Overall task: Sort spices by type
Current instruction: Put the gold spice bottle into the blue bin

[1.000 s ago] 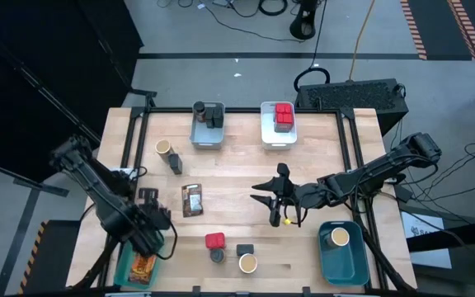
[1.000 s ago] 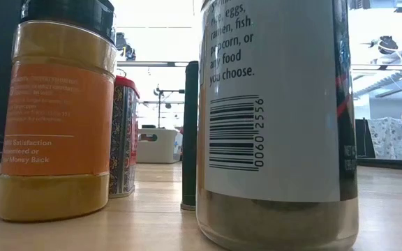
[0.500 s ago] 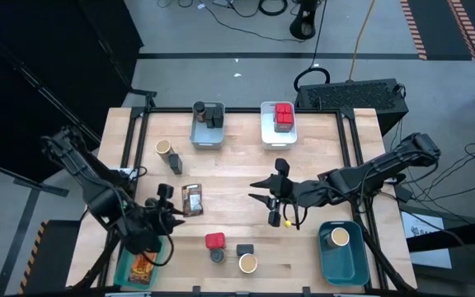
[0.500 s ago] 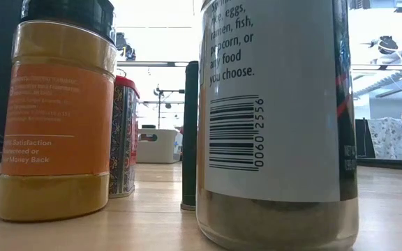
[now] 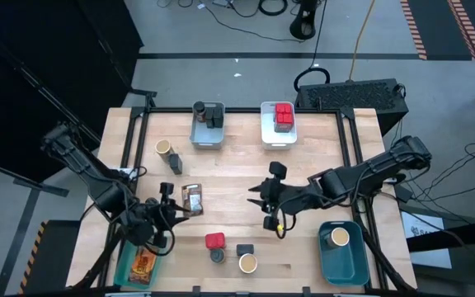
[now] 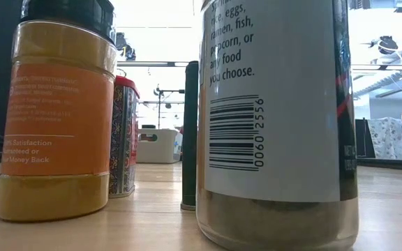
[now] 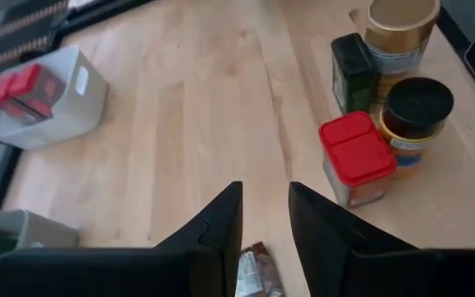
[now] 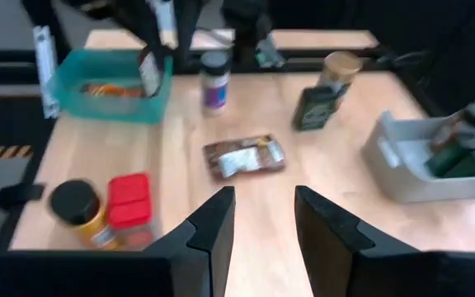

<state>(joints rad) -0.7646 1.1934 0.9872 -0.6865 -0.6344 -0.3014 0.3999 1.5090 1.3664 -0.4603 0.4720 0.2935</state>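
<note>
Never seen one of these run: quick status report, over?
Left gripper open, empty, over brown packet. Right gripper open, empty, mid-table. Red-lidded jar unsorted near front edge. Nothing blocking.

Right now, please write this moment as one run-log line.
left end effector: open, empty, next to packet | right end effector: open, empty, near centre | sorting: not finished

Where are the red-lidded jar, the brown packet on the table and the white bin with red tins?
red-lidded jar [image 7: 356,151]: left wrist view, on its red lid.
brown packet [image 5: 192,199]: high view, on its printed face.
white bin [image 5: 268,136]: high view, on its near rim.
</note>
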